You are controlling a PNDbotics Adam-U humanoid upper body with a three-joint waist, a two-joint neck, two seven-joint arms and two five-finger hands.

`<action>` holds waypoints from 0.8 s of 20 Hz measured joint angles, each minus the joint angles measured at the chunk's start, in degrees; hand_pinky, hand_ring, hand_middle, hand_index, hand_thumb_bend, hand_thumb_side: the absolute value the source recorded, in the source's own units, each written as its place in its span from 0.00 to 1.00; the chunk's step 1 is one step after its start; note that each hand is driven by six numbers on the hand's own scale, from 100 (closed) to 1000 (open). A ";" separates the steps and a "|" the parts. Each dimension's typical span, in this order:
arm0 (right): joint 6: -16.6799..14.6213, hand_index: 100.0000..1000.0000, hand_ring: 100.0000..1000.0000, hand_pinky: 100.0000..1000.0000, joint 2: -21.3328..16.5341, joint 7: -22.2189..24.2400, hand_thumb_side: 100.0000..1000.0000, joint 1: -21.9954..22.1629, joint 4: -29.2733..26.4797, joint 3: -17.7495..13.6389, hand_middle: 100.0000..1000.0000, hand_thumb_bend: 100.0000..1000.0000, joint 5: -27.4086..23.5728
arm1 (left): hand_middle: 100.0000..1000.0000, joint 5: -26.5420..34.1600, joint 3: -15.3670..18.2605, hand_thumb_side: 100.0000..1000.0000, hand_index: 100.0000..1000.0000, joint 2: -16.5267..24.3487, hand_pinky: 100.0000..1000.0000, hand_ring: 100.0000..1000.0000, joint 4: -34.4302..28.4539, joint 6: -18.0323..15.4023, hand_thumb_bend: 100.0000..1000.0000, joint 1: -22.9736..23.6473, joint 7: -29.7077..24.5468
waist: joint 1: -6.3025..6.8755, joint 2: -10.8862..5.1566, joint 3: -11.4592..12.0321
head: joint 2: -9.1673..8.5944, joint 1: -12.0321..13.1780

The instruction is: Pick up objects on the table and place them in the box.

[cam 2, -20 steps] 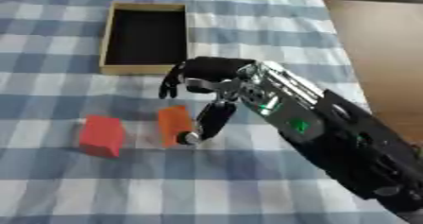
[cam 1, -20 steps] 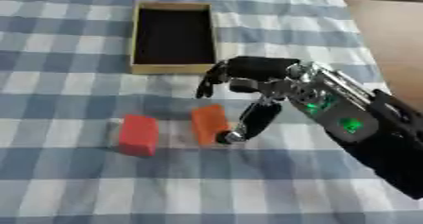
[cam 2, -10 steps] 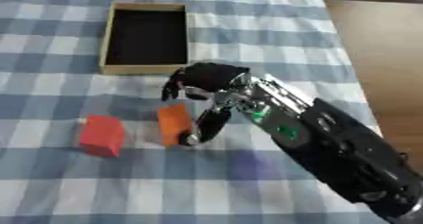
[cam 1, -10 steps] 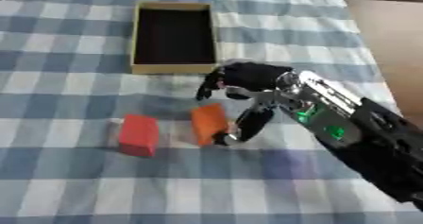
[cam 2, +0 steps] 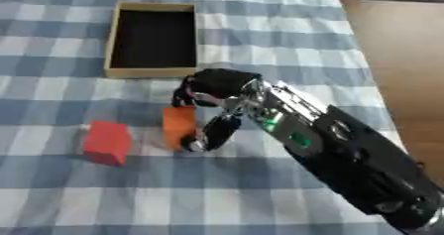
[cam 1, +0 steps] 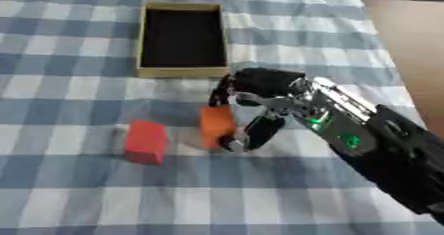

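right robot hand (cam 1: 260, 100) curled round orange block (cam 1: 214, 125), fingers above it, thumb at its 3 o'clock side | orange block on checked surface (cam 1: 286, 40), 6 o'clock of open box (cam 1: 182, 38) | red block (cam 1: 145, 141) just beside, at orange block's 8 o'clock | left robot hand unseen

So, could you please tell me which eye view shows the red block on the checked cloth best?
The left eye view: the red block sits further into the picture there, well apart from the orange block that the right hand is closing around. The right eye view shows the same block whole too, about as far from the orange one.
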 measured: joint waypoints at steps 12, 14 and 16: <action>4.16 0.50 0.63 0.80 -1.05 -2.70 0.02 -5.16 -6.54 -4.33 0.27 0.00 -3.52 | 0.60 0.01 0.01 0.83 0.76 0.00 0.71 0.60 0.00 0.01 0.00 0.00 -0.01 | 0.01 -0.04 -0.43 | -0.01 0.10; 4.80 0.50 0.63 0.80 -1.04 -1.83 0.03 -7.44 -6.81 -5.15 0.27 0.00 -3.97 | 0.60 0.02 0.01 0.83 0.76 0.00 0.71 0.60 0.00 0.01 0.00 0.00 -0.01 | 0.01 -0.08 -0.44 | -0.01 0.04; 5.10 0.51 0.63 0.80 -0.97 -0.99 0.02 -9.61 -6.37 -5.86 0.28 0.00 -4.19 | 0.60 0.04 0.01 0.83 0.76 0.00 0.71 0.60 0.00 0.01 0.00 0.00 -0.01 | 0.01 -0.11 -0.43 | -0.02 -0.10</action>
